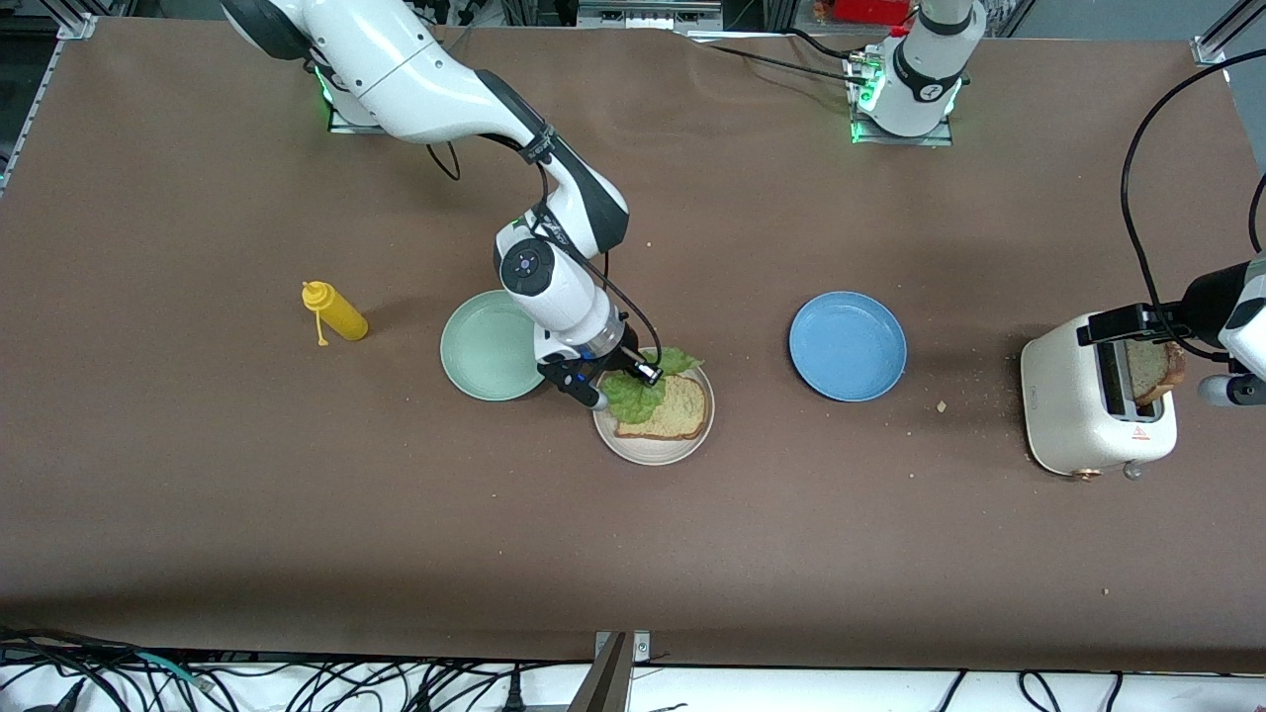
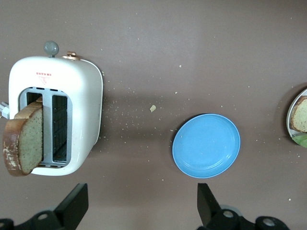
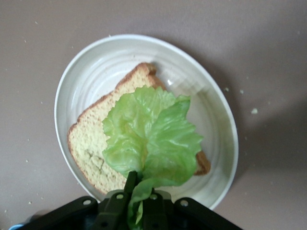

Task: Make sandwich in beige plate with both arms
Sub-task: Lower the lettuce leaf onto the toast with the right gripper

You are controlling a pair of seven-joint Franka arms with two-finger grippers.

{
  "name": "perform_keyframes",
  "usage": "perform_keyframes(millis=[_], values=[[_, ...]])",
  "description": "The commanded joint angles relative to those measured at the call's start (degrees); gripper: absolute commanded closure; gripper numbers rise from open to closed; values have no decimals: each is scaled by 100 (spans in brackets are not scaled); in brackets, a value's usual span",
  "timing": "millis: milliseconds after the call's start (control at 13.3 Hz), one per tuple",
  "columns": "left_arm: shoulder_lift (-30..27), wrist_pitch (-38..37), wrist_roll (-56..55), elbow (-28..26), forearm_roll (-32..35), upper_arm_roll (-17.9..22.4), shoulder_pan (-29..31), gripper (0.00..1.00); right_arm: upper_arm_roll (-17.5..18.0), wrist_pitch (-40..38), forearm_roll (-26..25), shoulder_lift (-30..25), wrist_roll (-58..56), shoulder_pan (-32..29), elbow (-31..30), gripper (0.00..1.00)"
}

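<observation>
A bread slice (image 1: 673, 408) lies in the beige plate (image 1: 653, 450), a lettuce leaf (image 1: 643, 391) over it. Another slice (image 1: 1155, 371) stands in the toaster (image 1: 1073, 415) at the left arm's end of the tabletop (image 1: 633, 554).

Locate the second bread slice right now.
The speckled brown bread slice stands upright in a slot of the white toaster, at the left arm's end of the table; the left gripper hangs above it with jaws open.

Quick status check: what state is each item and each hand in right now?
Lettuce leaf: pinched in right hand, over the bread slice.
Beige plate: holds that slice.
Toaster: second slice sticking out of a slot.
Left hand: open above the toaster.
Blue plate, green plate: empty.
</observation>
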Motion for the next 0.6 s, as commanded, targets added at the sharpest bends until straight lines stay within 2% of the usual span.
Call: perform_keyframes(millis=[0, 75, 151, 302, 528], values=[[-35, 11, 7, 11, 149, -18, -4, 0, -40, 7, -149, 220, 69, 32, 243, 55], [-35, 11, 7, 2, 149, -18, -4, 0, -40, -20, -115, 212, 69, 23, 234, 44], [-26, 11, 7, 2, 149, -18, -4, 0, -40, -20, -114, 203, 69, 23, 243, 39], [-35, 11, 7, 2, 149, -18, -13, 0, -40, -246, -132, 124, 60, 14, 269, 1], [-35, 11, 7, 2, 149, -18, -13, 0, -171, -1746, -158, -314, 8, -82, 585, 0]])
